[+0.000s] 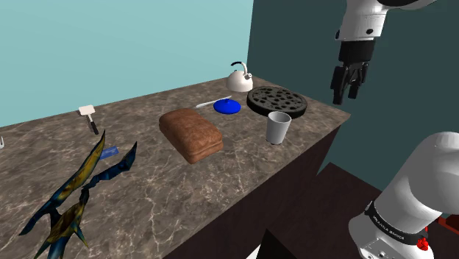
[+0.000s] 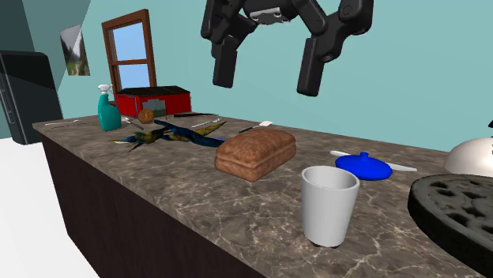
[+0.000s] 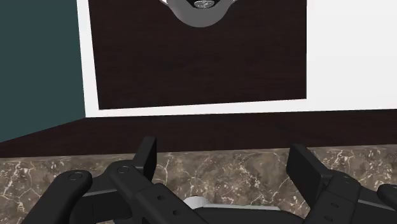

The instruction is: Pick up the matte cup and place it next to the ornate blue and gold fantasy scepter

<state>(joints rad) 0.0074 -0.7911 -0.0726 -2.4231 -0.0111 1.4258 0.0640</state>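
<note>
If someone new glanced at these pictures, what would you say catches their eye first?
Probably the spiky blue and gold scepter, lying on the marble counter at the shoulder view's lower left. Next comes the black gripper, open and hanging high in the air. Then the pale cup, upright near the counter's edge, not far from a brown loaf.

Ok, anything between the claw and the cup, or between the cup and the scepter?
Nothing visible stands between the open claw and the cup. The brown loaf lies on the counter between the cup and the scepter, so the carry would probably need to go over or around it.
</note>
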